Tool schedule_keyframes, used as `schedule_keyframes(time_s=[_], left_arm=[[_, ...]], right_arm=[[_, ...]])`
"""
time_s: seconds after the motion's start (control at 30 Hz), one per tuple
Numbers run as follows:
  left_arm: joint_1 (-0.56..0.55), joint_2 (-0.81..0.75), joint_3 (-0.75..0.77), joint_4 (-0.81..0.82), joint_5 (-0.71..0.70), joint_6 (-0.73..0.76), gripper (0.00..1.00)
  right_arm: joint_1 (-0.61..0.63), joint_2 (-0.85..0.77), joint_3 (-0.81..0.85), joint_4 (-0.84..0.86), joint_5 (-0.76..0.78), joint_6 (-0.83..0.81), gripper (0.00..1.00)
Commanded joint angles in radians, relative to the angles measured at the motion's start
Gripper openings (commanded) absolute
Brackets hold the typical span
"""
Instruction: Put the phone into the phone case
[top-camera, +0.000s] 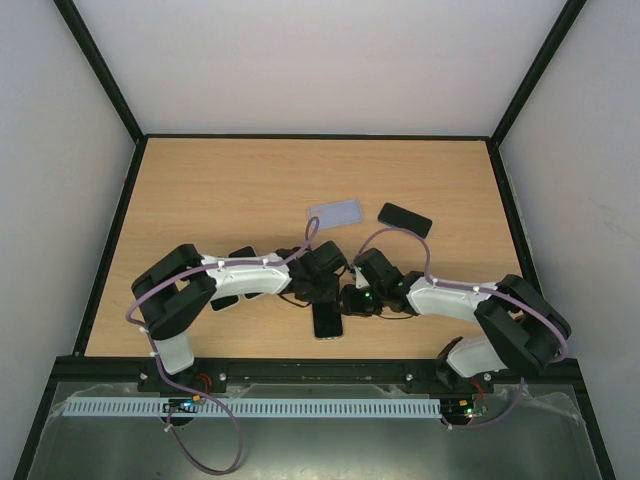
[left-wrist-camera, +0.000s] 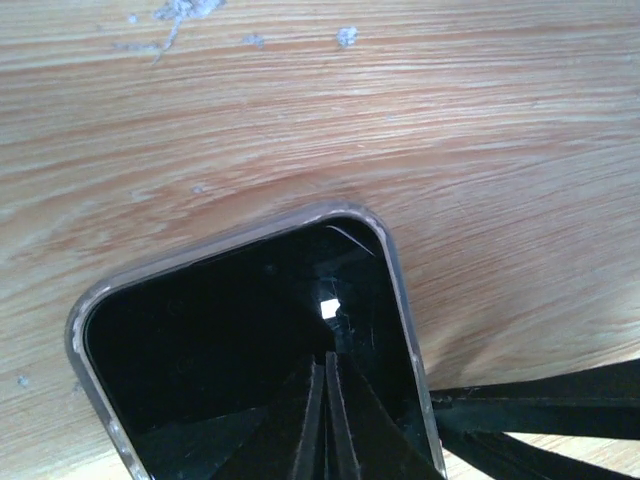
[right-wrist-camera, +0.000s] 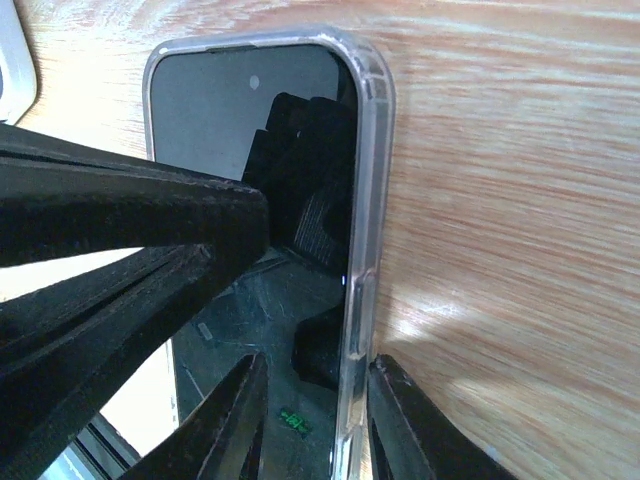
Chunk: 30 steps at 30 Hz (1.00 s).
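The phone (top-camera: 327, 320) lies flat, screen up, near the table's front centre, sitting in a clear case. In the left wrist view the black screen (left-wrist-camera: 200, 340) fills the lower frame, with the case rim (left-wrist-camera: 395, 270) around it. My left gripper (left-wrist-camera: 327, 360) is shut, its tips pressed on the screen; it also shows in the top view (top-camera: 322, 285). My right gripper (right-wrist-camera: 320, 365) is open and straddles the case's right edge (right-wrist-camera: 365, 180), one finger over the screen (right-wrist-camera: 230, 110) and one on the wood outside. It sits just right of the phone (top-camera: 348, 300).
A spare clear case (top-camera: 335, 213) and a second black phone (top-camera: 404, 219) lie farther back at the centre. Another dark phone (top-camera: 225, 300) lies partly under my left arm. A pale rounded edge (right-wrist-camera: 15, 60) shows at the right wrist view's upper left.
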Motion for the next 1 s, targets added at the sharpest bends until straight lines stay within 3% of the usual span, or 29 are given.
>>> schedule_keyframes(time_s=[0.0, 0.17, 0.33, 0.57, 0.73, 0.77, 0.97], left_arm=[[-0.002, 0.068, -0.017, -0.241, -0.050, -0.013, 0.09], [0.001, -0.012, 0.095, -0.326, -0.142, -0.014, 0.25], [-0.013, -0.081, 0.131, -0.342, -0.168, -0.031, 0.45], [-0.064, -0.084, 0.134, -0.324, -0.190, -0.079, 0.78], [-0.092, -0.057, 0.135, -0.320, -0.210, -0.113, 0.98], [-0.095, -0.047, 0.137, -0.320, -0.213, -0.117, 0.99], [-0.122, 0.009, 0.159, -0.314, -0.226, -0.124, 0.99]], right_arm=[[-0.002, -0.028, 0.038, -0.020, 0.029, -0.036, 0.28], [-0.002, -0.115, 0.048, -0.097, 0.124, -0.063, 0.30], [-0.002, -0.210, 0.034, -0.167, 0.225, -0.069, 0.39], [-0.003, -0.281, 0.006, -0.239, 0.372, -0.047, 0.63], [-0.004, -0.307, -0.024, -0.251, 0.426, -0.007, 0.95], [-0.004, -0.315, -0.028, -0.254, 0.439, 0.000, 1.00], [-0.009, -0.373, -0.050, -0.276, 0.515, 0.048, 0.98]])
